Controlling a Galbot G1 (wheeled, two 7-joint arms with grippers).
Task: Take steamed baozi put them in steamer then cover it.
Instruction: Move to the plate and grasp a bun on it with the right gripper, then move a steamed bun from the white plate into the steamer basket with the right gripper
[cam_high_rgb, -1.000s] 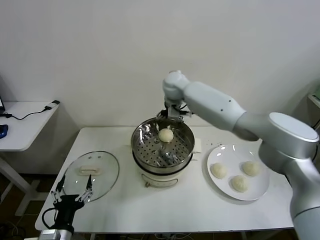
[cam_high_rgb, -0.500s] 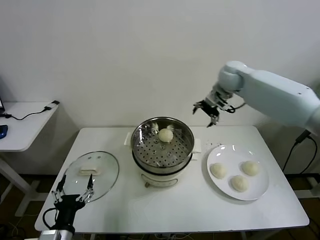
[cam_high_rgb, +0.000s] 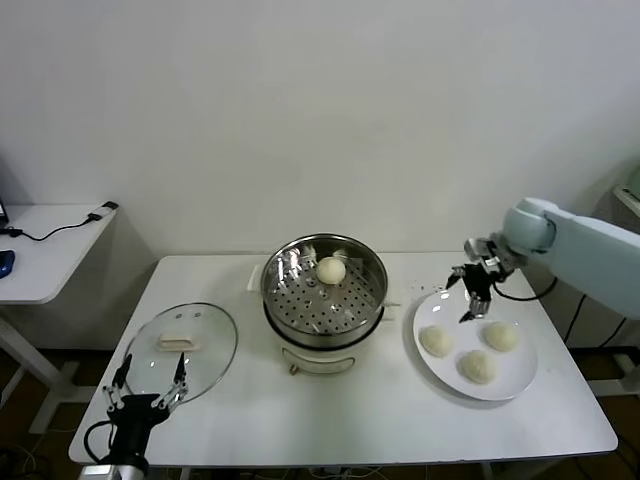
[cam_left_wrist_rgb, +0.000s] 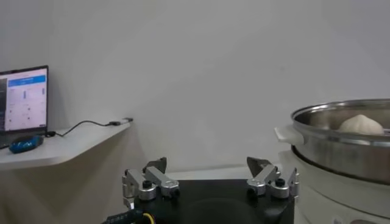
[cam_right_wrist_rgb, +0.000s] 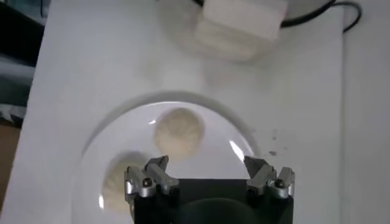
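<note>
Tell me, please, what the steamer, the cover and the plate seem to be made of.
Steamer: polished metal, probably stainless steel; mirror-like walls, perforated floor.
Cover: clear glass, since the table shows through it; metal rim, cream handle, perhaps plastic.
Plate: glossy white, ceramic or plastic; cannot tell which.

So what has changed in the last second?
The right gripper left the steamer, swung to the robot's right and came down over the plate, open and empty. One baozi stays in the steamer, three on the plate. The left gripper and the cover did not move.
</note>
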